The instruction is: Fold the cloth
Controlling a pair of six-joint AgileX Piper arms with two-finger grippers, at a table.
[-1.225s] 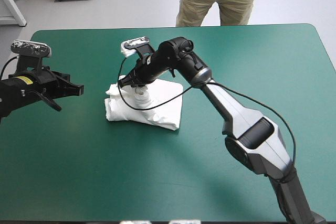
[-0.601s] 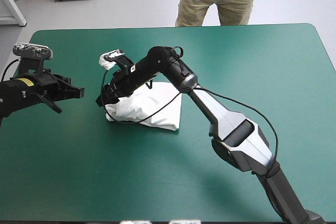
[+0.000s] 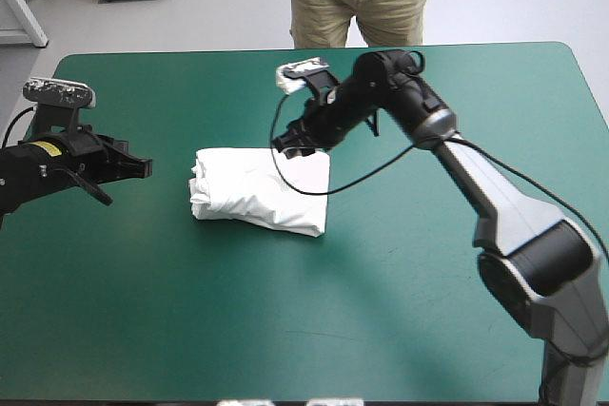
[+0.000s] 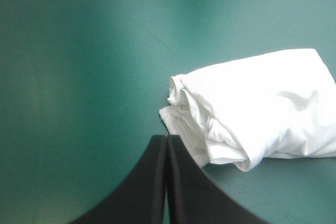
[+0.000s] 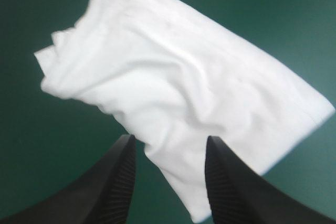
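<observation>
- T-shirt [image 3: 259, 189]: white, folded into a compact bundle, lying flat on the teal-green table [image 3: 428, 330]. High view: just left of frame centre, well clear of every table edge.
- Bundle shape: roughly rectangular. The end toward frame left is thicker, w/ stacked rumpled folds; the end toward frame right is flatter, w/ a straight edge.
- Left gripper [image 3: 141, 166]: at mid-left of the high view, pointing toward the bundle, a strip of bare cover between them. No contact w/ the cloth.
- Left wrist view: left gripper [image 4: 166, 139] has its black fingers pressed together into one pointed arch, nothing between them. T-shirt [image 4: 252, 108] lies ahead of the tip and off to one side, rumpled end nearest.
- Right gripper [image 3: 285, 145]: in the upper centre of the high view, over the bundle's far edge near its far right corner; arm reaches in from frame right.
- Right wrist view: right gripper [image 5: 169, 139] has its fingers standing moderately apart, holding nothing. T-shirt [image 5: 178, 93] spreads ahead of and beneath the gap, a corner of it showing between the fingers.
</observation>
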